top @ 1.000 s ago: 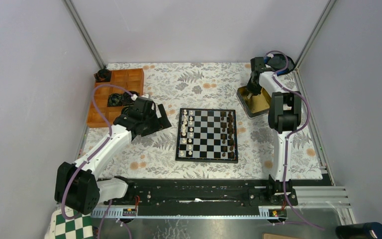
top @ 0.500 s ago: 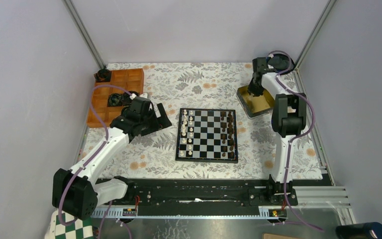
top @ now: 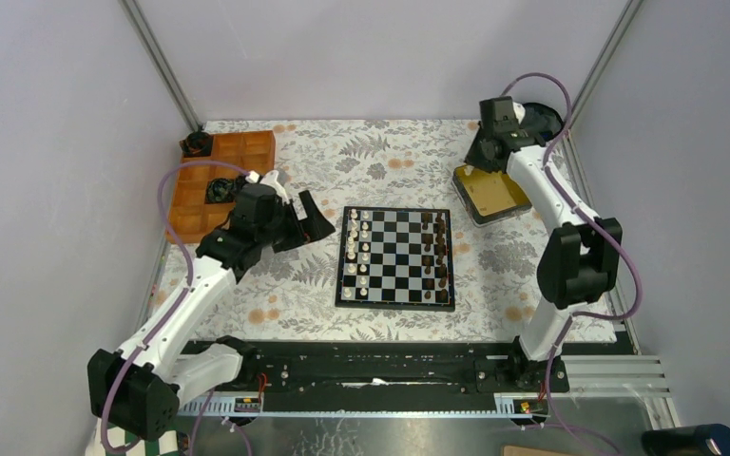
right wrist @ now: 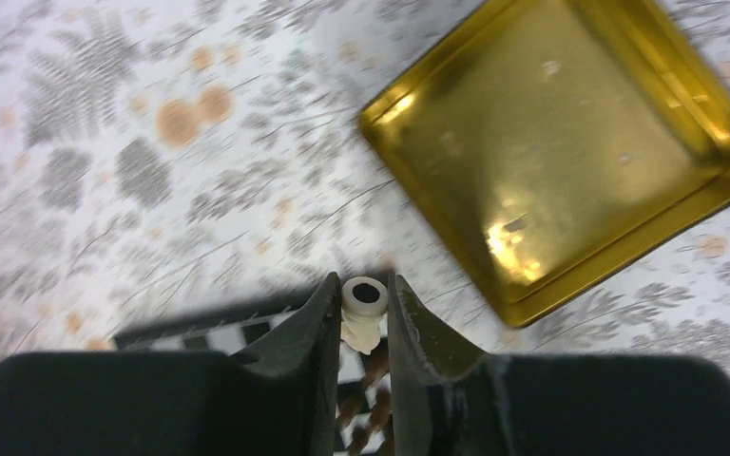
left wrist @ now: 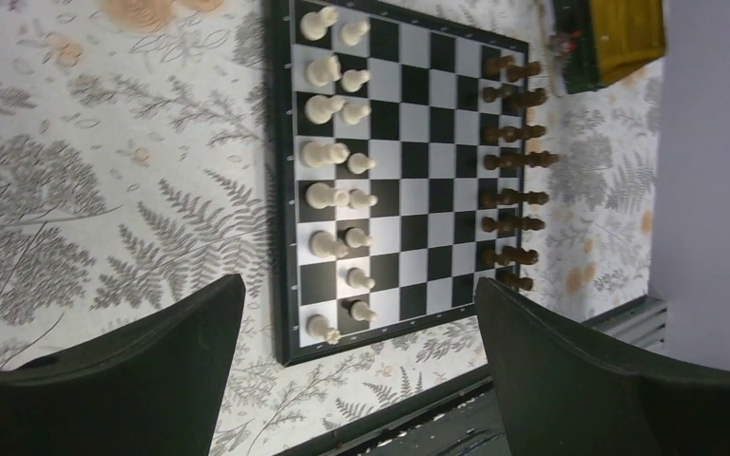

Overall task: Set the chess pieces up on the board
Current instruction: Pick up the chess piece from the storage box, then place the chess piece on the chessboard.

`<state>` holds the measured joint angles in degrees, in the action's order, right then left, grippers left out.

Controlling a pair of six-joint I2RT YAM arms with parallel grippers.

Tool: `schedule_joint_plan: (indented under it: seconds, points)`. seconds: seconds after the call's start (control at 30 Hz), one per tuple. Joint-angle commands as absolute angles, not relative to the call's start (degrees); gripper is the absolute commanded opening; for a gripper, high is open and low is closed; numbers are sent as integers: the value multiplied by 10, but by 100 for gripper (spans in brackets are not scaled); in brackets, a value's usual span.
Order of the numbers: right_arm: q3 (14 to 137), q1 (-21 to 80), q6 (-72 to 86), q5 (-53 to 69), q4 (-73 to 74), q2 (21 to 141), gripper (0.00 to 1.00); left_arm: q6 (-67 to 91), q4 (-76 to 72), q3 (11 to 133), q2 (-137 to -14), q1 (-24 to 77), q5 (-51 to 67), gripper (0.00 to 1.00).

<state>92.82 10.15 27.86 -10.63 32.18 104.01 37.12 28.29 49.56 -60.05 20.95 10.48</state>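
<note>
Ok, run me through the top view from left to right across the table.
Orange tray → left hand → white pieces → dark pieces, both sets on the board → gold tray.

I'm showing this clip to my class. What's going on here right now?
Two robot arms are setting up a chess game. The right tool is shut on a cream chess piece, held near the gold tray. The left tool hangs open, holding nothing, left of the board. Cream pieces line one side of it, dark pieces the other.
</note>
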Motion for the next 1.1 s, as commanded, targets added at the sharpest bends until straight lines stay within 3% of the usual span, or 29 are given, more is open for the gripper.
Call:
schedule_joint_plan:
  seconds: [0.0, 0.23, 0.5, 0.77, 1.07]
  points:
    - [908, 162, 309, -69, 328, 977, 0, 362, 203, 490, -593, 226, 157, 99]
    - [874, 235, 331, -5, 299, 951, 0, 341, 181, 567, -666, 331, 120, 96]
    - [842, 266, 338, 52, 247, 934, 0, 296, 204, 670, -768, 449, -25, 89]
    - [853, 276, 376, 73, 253, 913, 0, 299, 129, 643, -787, 472, -121, 75]
    - [836, 291, 405, 90, 261, 885, 0, 274, 52, 641, -812, 483, -162, 74]
